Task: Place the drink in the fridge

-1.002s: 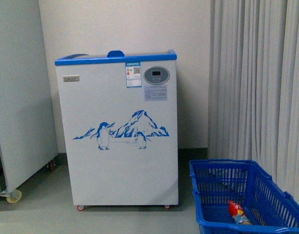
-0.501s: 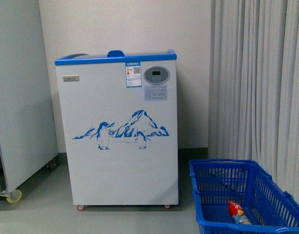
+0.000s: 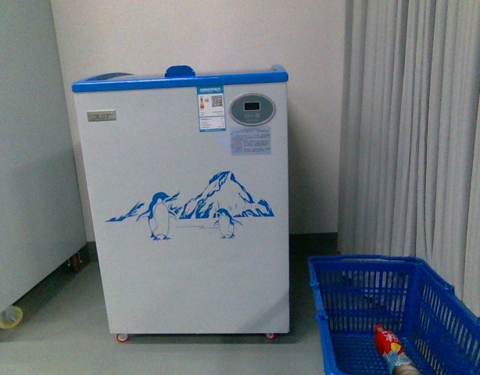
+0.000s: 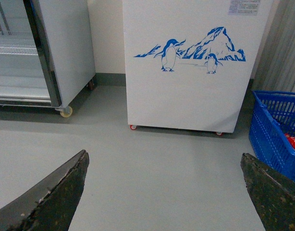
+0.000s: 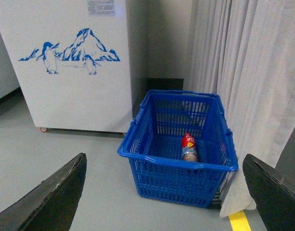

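Spotted drink [image 3: 388, 342] lying in basket [image 3: 365, 264], just right of fridge [image 3: 185, 266]. Found left gripper [image 4: 163, 161] and right gripper [image 5: 164, 161] both splayed wide.

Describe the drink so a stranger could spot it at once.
Right of the white penguin fridge, a blue basket stands on the floor. The drink lies in it: a small red-labelled bottle, the only thing visible inside.

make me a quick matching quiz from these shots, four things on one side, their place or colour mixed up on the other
Things:
1 drink
2 fridge
3 basket
4 curtain

Place or colour:
a standing right of the fridge
b white with a blue rim
c grey, hanging at the far right
d lying in the basket

Pairs: 1-d, 2-b, 3-a, 4-c
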`<action>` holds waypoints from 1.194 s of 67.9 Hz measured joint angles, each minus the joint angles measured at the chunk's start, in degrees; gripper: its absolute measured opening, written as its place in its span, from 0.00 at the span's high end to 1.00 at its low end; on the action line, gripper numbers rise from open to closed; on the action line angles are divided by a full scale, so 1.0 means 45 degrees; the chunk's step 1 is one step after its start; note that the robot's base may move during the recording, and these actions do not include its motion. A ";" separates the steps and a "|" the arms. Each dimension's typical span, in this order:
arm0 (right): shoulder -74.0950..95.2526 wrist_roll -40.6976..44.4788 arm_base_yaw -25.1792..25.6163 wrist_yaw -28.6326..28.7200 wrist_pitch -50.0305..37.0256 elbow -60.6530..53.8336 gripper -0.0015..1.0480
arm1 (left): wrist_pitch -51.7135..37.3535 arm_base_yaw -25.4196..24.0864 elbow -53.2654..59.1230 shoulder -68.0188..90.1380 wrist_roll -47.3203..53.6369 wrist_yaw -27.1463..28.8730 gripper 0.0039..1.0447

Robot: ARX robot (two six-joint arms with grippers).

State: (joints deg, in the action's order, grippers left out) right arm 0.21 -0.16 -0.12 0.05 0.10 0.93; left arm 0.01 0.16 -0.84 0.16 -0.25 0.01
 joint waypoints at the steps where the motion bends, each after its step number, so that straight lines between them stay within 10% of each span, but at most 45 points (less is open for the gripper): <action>1: 0.0000 0.0000 0.0000 0.0000 0.0000 0.0000 0.07 | 0.0000 0.0000 0.0000 0.0000 0.0000 0.0000 0.08; 81: -0.0005 0.0000 0.0000 -0.0005 0.0000 0.0000 0.07 | 0.0000 0.0000 0.0000 -0.0005 0.0005 0.0000 0.08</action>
State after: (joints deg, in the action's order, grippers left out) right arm 0.19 -0.16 -0.12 0.03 0.10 0.93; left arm 0.01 0.16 -0.84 0.14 -0.23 0.01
